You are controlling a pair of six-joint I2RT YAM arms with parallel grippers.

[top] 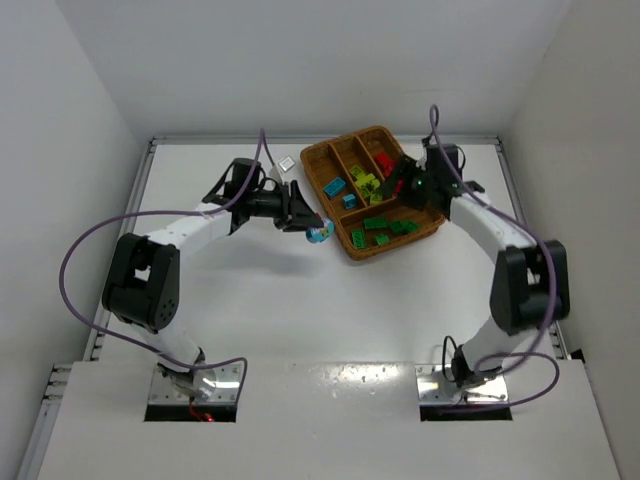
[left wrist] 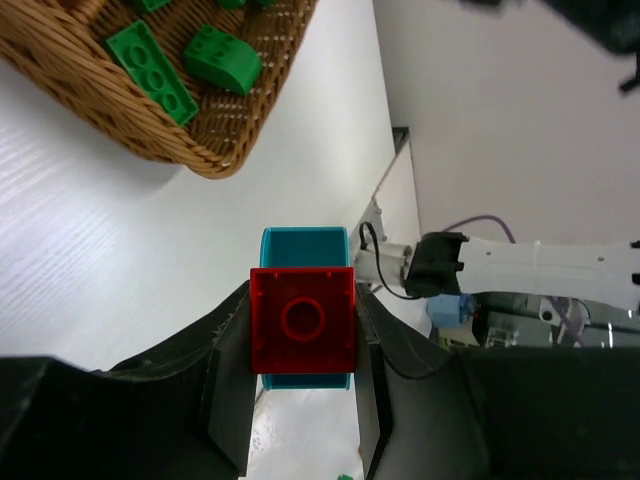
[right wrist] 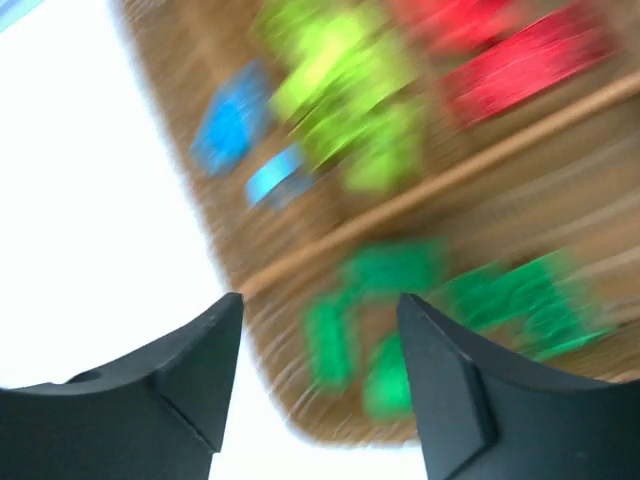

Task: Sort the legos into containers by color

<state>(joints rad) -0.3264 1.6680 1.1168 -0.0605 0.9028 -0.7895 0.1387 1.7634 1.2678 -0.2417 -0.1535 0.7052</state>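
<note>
Top external view: we see most bricks [top: 365,185] sorted by colour in the tray [top: 362,256] near the middle of the tabletop's [top: 300,320] far edge. Left pincer [top: 308,225] clenches a red-and-blue clump [left wrist: 302,335] just beside the tray, unsorted, likely the last. Right pincer [right wrist: 320,310], released, hovers over the tray.

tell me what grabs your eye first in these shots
The left tool pinches a red square lego brick stuck on a cyan-blue brick, beside the brown woven wicker tray on the white table. Dark green bricks lie in the tray's crosswise section. The right tool hangs open above it, its wrist view blurred.
</note>
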